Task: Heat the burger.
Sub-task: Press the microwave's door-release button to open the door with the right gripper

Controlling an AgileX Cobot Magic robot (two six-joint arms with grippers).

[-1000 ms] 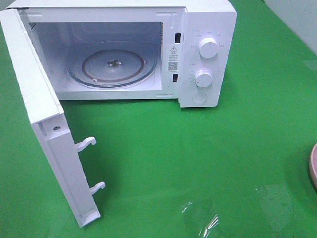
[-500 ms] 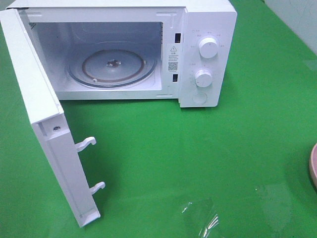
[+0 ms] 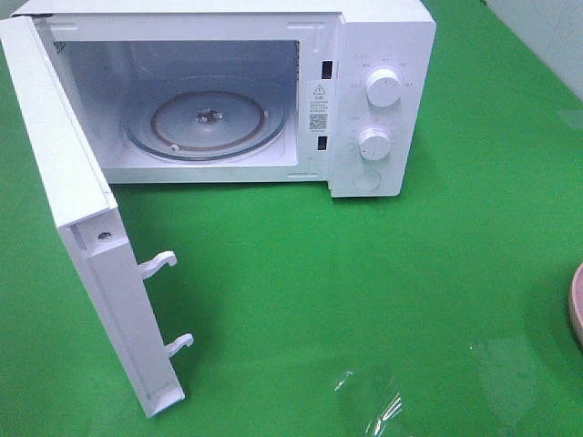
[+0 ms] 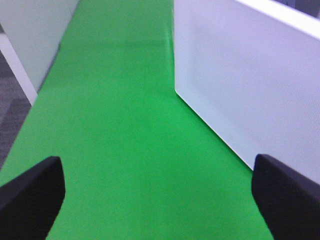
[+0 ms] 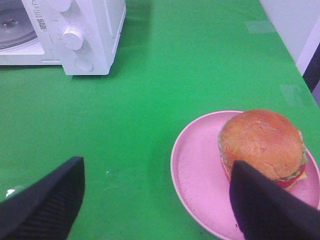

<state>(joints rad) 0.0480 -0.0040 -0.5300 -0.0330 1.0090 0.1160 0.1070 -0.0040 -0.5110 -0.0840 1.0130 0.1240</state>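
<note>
The right gripper [image 5: 155, 200] is hanging with its two dark fingers [image 5: 42, 205] spread wide apart and nothing between them, just above the green surface. One finger is overlapping the near edge of the burger [image 5: 261, 142] in the right wrist view; whether it is touching cannot be told. The burger is sitting on a round pink plate [image 5: 200, 165], off to one side of it, showing a domed golden-brown bun, a thin green lettuce fringe and a sliver of red and yellow under the bun. The plate is lying on the green table cover [image 3: 364, 273] well apart from the white microwave [image 3: 383, 55], at the far right edge of the high view, where only its rim [image 3: 577, 305] is showing.

The left gripper [image 4: 160, 200] is also standing wide open and empty, hovering over the green cover just beside a white panel [image 4: 240, 75].

The microwave is standing at the back of the table with its door [image 3: 82, 237] swung fully open to the left, the glass turntable [image 3: 208, 116] lying bare inside, and two white knobs [image 3: 383, 87] stacked on its front panel. A scrap of clear film [image 3: 369, 396] is glinting on the cover near the front edge. A pale wall [image 3: 547, 27] is bordering the table on the right.
</note>
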